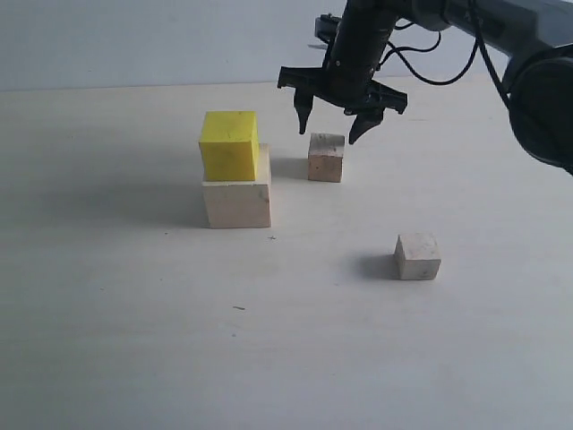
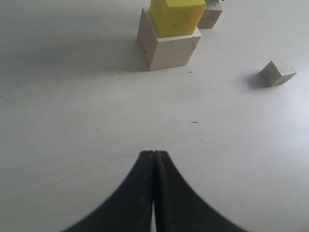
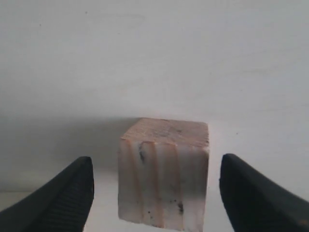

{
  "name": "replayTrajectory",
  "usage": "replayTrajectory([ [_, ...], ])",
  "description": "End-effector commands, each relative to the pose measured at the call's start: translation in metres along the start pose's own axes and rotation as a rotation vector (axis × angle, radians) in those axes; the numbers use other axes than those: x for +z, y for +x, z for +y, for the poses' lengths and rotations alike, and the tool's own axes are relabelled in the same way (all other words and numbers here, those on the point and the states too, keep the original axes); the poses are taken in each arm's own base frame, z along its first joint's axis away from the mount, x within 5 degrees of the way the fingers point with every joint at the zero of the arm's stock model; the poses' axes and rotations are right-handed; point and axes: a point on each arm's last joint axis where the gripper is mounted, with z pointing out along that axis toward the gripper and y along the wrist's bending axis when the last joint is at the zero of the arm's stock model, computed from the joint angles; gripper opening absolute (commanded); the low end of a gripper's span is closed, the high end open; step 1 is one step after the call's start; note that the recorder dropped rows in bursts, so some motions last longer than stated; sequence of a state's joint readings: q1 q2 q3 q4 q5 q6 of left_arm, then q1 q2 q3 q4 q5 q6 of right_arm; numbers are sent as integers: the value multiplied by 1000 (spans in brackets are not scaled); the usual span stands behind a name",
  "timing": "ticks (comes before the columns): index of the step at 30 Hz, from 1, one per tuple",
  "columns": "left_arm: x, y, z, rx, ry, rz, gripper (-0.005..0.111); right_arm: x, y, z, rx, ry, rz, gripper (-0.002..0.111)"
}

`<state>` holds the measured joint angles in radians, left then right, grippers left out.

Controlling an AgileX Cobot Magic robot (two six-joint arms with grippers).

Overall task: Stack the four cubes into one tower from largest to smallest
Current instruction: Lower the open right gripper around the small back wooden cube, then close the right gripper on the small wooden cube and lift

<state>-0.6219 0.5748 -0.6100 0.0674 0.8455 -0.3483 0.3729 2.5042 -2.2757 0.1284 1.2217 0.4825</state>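
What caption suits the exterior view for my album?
Open right tool hovers over a small wooden cube, beside a yellow cube stacked on a larger pale cube.

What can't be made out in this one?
Exterior view: the left gripper is out of frame.
Left wrist view: the far small cube is partly behind the yellow cube and cut by the frame edge.
Right wrist view: that cube's base is just inside the frame edge.

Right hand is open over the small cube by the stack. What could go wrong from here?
1. The small cube stands close to the large cube; the open right hand might clip it going down.
2. The yellow cube sits off-centre, so pressing more cubes on top may tilt it.
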Motion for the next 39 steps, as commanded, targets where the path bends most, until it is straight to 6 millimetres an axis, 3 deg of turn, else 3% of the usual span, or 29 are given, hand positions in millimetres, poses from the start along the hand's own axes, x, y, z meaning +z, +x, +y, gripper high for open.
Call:
replayTrajectory([
  [1,8,6,1,13,-1,11,1,11,0,-2,-10,13,13,69],
  [18,15,12,2,15,3,6,1,21,6,4,-61,32,26,60],
  [21,15,12,2,15,3,6,1,21,6,4,-75,39,23,52],
  [27,15,12,2,11,6,7,1,19,6,4,-154,38,20,20],
  [32,15,12,2,11,6,7,1,-3,4,9,-216,9,-14,0],
  [39,15,12,2,11,5,10,1,-70,4,19,-275,-46,-131,0],
])
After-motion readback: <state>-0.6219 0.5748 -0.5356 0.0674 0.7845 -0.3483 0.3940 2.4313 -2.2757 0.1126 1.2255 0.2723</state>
